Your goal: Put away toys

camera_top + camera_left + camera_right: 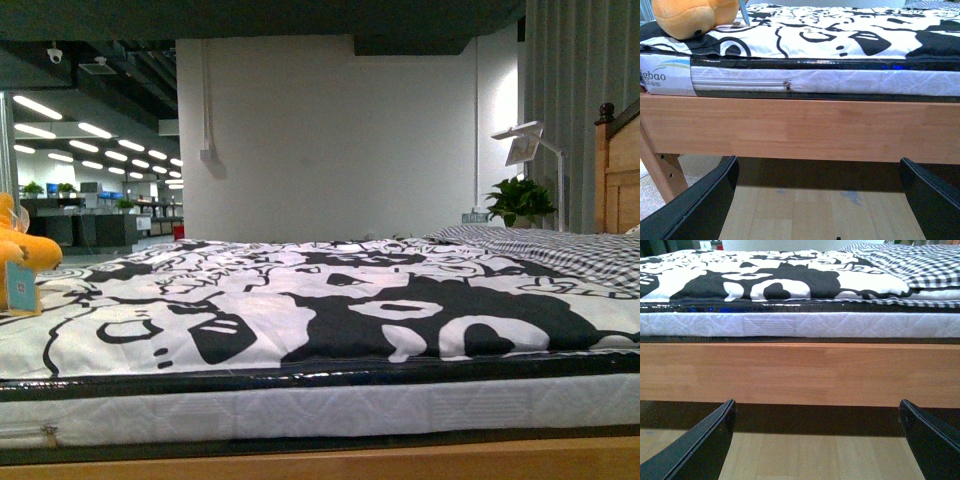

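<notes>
**Jaws spread, plush on bed's left edge**

Left gripper (817,167) and right gripper (817,407) hung low before the bed rail (800,125), both wide apart and holding nothing. Above the rail lay the mattress (850,81) under a black-and-white cover (300,300). The plush (690,17) sat on the cover's near left corner. Far right stood a plant (518,200) and lamp (525,140).
</notes>
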